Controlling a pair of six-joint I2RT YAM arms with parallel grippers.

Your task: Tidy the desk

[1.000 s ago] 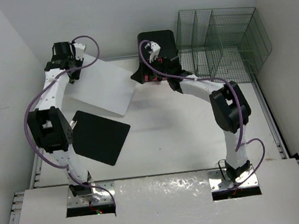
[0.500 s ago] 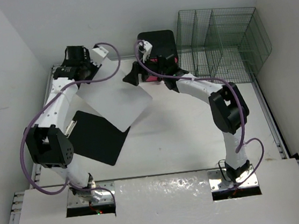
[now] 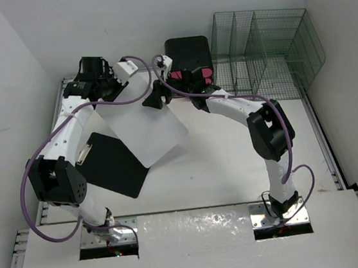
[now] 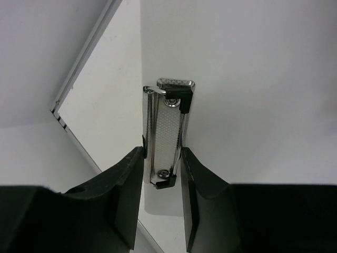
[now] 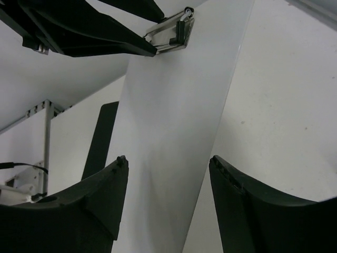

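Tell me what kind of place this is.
Probably a robot lab cell staged as an office: a white desk boxed in by plain walls, two arms bolted at its near edge, a wire file rack and a black clipboard.

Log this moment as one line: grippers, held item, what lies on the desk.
left gripper: shut on white clipboard at its clip, held tilted | right gripper: open, at white clipboard's edge | black clipboard: flat on desk

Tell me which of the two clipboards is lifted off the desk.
The white clipboard, gripped by its metal clip in the left gripper and tilted up; the black clipboard lies flat on the desk.
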